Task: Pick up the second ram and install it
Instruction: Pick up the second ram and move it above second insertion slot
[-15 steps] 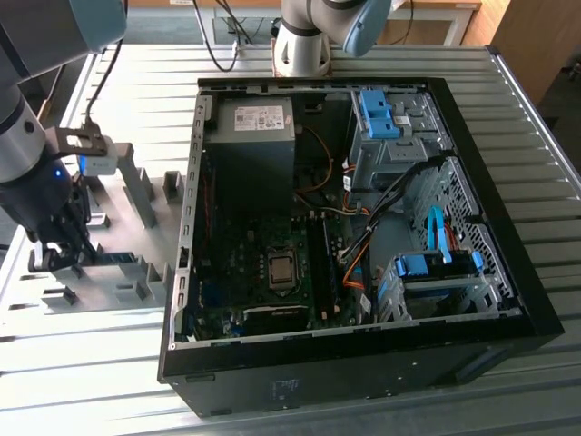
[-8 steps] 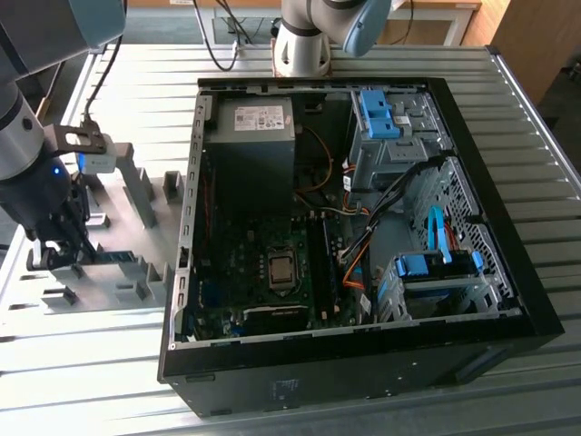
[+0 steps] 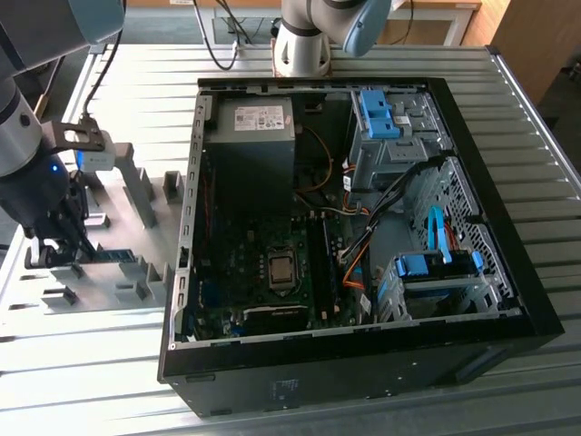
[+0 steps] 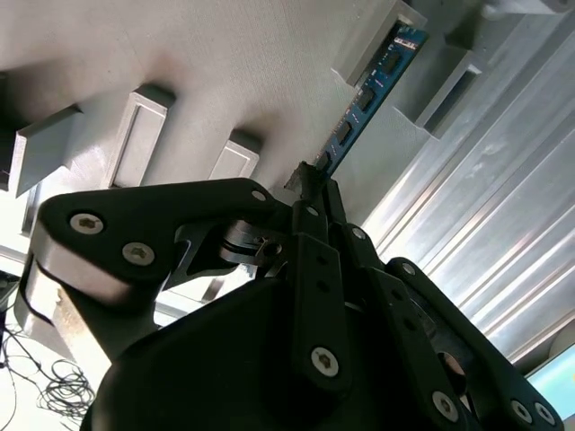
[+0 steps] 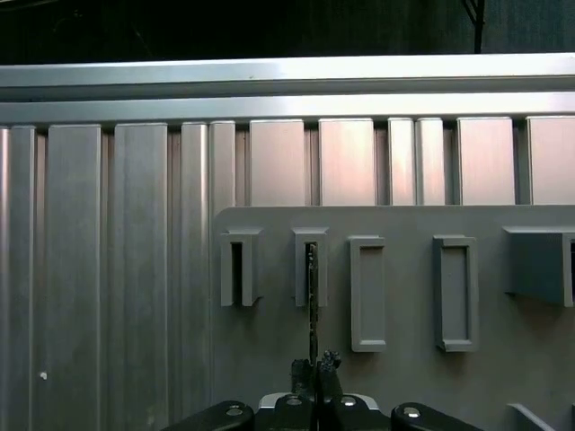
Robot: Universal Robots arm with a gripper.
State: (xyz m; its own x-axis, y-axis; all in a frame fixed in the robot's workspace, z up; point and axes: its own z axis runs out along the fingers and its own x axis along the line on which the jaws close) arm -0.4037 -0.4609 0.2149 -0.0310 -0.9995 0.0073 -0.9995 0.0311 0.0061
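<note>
While tight on second ram, claw.

Seen edge-on, second ram stands on grey fixture plate, one end in a slotted block near the plate's edge. The gripper pinches its other end. Beyond the plate: ribbed metal tabletop.

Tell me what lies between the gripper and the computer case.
In the exterior view, the gripper and the computer case are parted by the grey fixture blocks and the second ram, whose end it pinches.
</note>
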